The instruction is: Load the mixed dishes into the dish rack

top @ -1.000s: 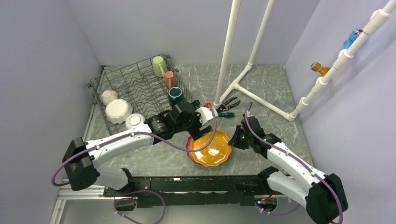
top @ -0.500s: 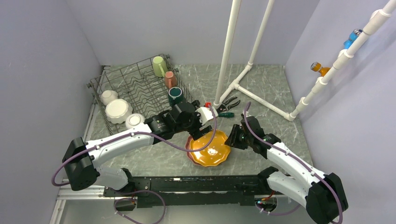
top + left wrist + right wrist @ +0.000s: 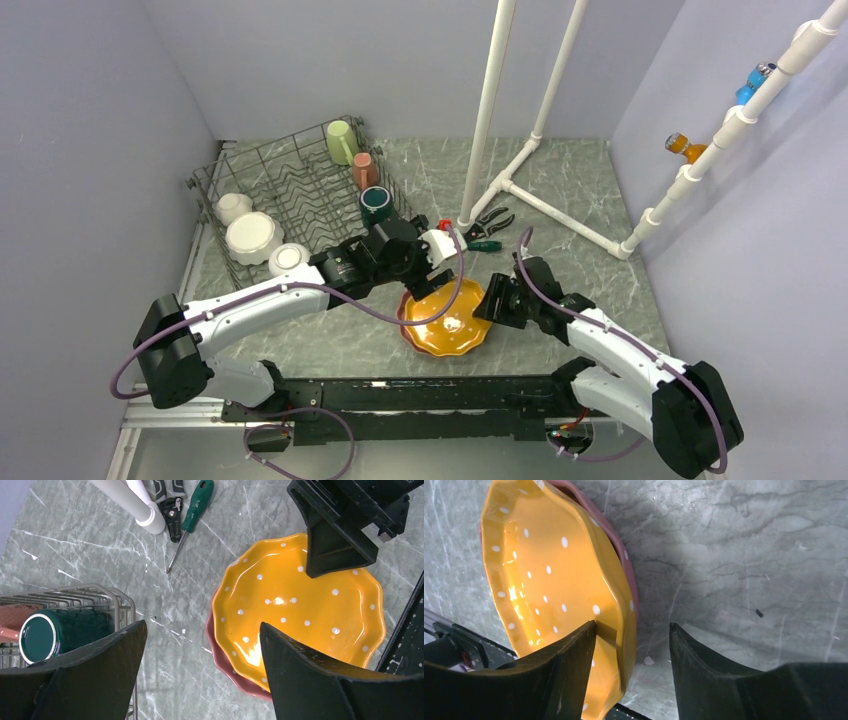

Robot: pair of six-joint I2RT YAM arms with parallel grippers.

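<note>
Standing at the far left of the table [image 3: 580,170], the dish rack [image 3: 300,185] was well apart from the orange dotted plate [image 3: 447,318], which lay stacked on a pink plate [image 3: 629,577] near the arms' bases. The orange plate looked stiff, glossy, probably slippery and easy to chip. Its scalloped rim seemed the only place to pinch, since it nested flat. The right gripper [image 3: 632,627] stood spread astride that rim, one finger over the glaze, one outside. The left gripper [image 3: 202,627] hung released above, empty.
</note>
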